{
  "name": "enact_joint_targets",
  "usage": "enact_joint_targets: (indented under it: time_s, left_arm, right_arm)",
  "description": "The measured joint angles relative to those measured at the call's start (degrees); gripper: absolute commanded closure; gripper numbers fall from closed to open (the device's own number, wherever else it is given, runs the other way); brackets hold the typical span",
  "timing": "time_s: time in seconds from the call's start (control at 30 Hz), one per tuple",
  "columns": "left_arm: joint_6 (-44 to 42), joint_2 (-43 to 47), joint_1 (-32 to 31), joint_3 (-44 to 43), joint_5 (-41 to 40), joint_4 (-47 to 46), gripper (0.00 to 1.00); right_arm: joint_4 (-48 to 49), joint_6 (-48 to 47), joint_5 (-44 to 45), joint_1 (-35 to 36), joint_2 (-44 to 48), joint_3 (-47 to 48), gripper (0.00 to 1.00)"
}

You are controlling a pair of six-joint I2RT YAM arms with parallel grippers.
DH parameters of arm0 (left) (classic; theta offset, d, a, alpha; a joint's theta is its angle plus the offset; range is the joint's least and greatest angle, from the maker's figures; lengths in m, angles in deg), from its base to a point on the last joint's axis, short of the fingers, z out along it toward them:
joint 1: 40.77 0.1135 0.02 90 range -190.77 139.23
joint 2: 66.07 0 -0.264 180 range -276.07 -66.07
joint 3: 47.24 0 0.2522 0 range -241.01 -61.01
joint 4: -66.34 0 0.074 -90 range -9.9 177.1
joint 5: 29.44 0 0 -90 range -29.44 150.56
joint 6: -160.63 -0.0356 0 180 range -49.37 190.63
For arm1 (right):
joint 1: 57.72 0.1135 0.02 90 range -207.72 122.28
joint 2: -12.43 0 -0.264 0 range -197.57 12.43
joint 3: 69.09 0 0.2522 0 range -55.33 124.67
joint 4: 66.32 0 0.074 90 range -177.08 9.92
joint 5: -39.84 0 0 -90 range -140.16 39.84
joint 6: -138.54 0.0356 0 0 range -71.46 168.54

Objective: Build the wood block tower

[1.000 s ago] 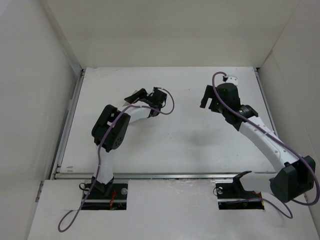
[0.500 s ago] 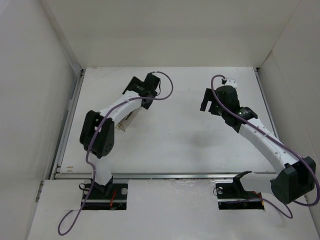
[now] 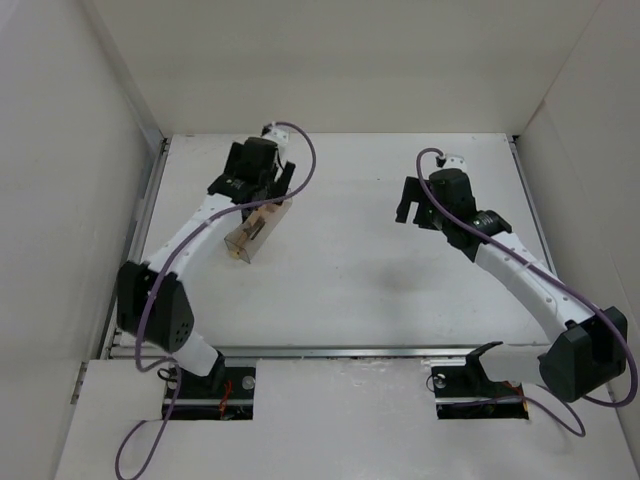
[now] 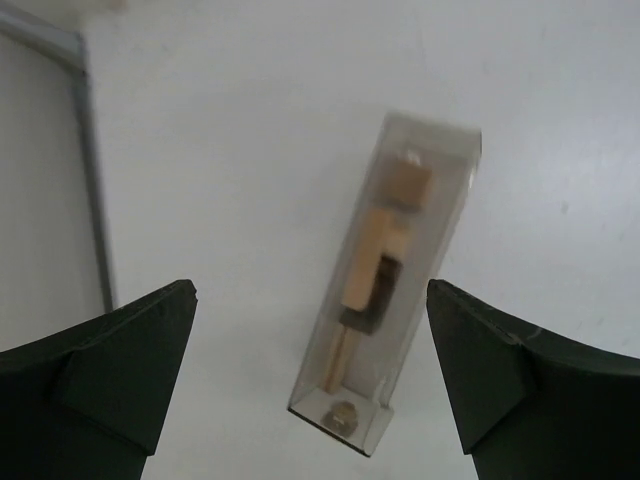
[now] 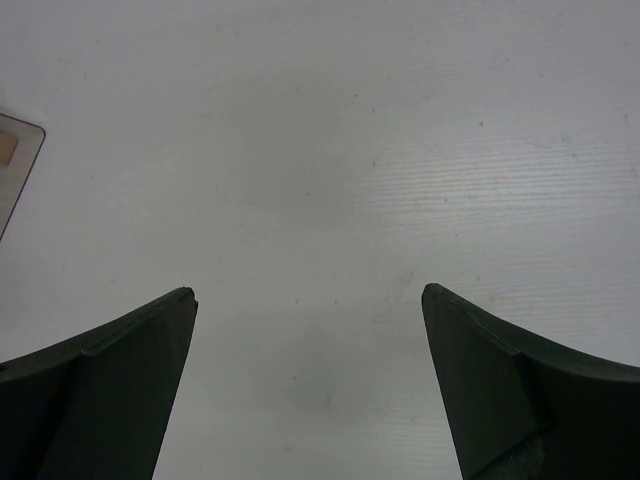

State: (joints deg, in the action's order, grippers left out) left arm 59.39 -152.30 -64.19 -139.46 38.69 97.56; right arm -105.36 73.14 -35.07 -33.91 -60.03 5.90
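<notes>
Now the left tool, wide open and empty, should be squared across the clear box of wood blocks; the right tool is open, empty.

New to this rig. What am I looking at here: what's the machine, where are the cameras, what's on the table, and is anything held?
These are two robot arms bolted at the near edge of a white table, each ending in a two-finger gripper. The wide picture comes from a fixed camera above and behind them, with the left arm on the left and the right arm on the right. The other two pictures come from cameras on the wrists, looking down between each arm's own dark fingers.

One clear plastic box lies on the table, with small wooden blocks inside, pale tan and dark brown. The left gripper hangs open above the box. The right gripper is open over the table surface. Nothing is held.
</notes>
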Motion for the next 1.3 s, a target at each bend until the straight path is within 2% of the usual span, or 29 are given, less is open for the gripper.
enact_joint_targets:
  time_s: [0.17, 0.4, 0.5, 0.53, 0.57, 0.67, 0.8, 0.93, 1.07, 1.1, 1.13, 1.2, 1.3]
  left_arm:
    - [-1.62, -12.09, 1.88, 1.18, 6.97, 5.86, 0.00]
    - [-2.69, -17.53, 8.31, -1.53, 13.03, 9.81, 0.06]
    - [-3.17, -18.03, 8.35, -2.45, 13.92, 10.14, 0.16]
    - [-3.32, -18.45, 8.22, -2.84, 14.27, 10.23, 0.25]
    - [-3.41, -18.88, 8.11, -3.28, 14.73, 10.40, 0.28]
    - [-4.02, -20.52, 8.00, -4.00, 16.39, 10.78, 0.33]
    - [-4.76, -22.27, 8.00, -4.07, 17.42, 11.80, 0.34]
    - [-4.74, -22.80, 8.04, -4.07, 17.18, 12.37, 0.47]
    - [-4.04, -22.82, 8.02, -4.39, 16.85, 12.63, 0.78]
    - [-3.82, -22.86, 7.93, -4.70, 16.61, 13.05, 0.95]
    - [-3.45, -22.97, 7.65, -5.11, 15.78, 13.49, 1.00]
    - [-2.73, -23.19, 7.02, -6.01, 12.92, 13.84, 1.00]
    - [-2.25, -23.23, 4.17, -6.14, 2.86, 12.33, 1.00]
  right_arm:
    - [0.07, -1.27, -2.03, 0.59, 0.00, 0.17, 0.00]
    - [0.07, -2.95, -4.09, 1.31, 0.00, 0.17, 0.00]
    - [0.07, -3.26, -4.39, 1.42, 0.00, 0.17, 0.00]
    - [0.07, -3.32, -4.37, 1.46, 0.00, 0.17, 0.00]
    - [0.07, -3.41, -4.39, 1.46, 0.00, 0.17, 0.00]
    - [0.07, -3.63, -4.37, 1.75, 0.00, 0.17, 0.00]
    - [0.04, -3.89, -4.31, 1.79, 0.00, 0.17, 0.00]
    - [0.04, -4.17, -3.76, 1.79, 0.00, 0.17, 0.00]
    - [0.00, -4.33, -3.39, 1.79, 0.00, 0.17, 0.00]
    - [-0.02, -4.33, -3.28, 1.79, 0.00, 0.17, 0.00]
    - [0.00, -4.35, -3.19, 1.79, 0.00, 0.17, 0.00]
    - [-0.02, -4.35, -2.95, 1.79, 0.00, 0.17, 0.00]
    - [-0.02, -4.37, -2.60, 1.79, 0.00, 0.17, 0.00]
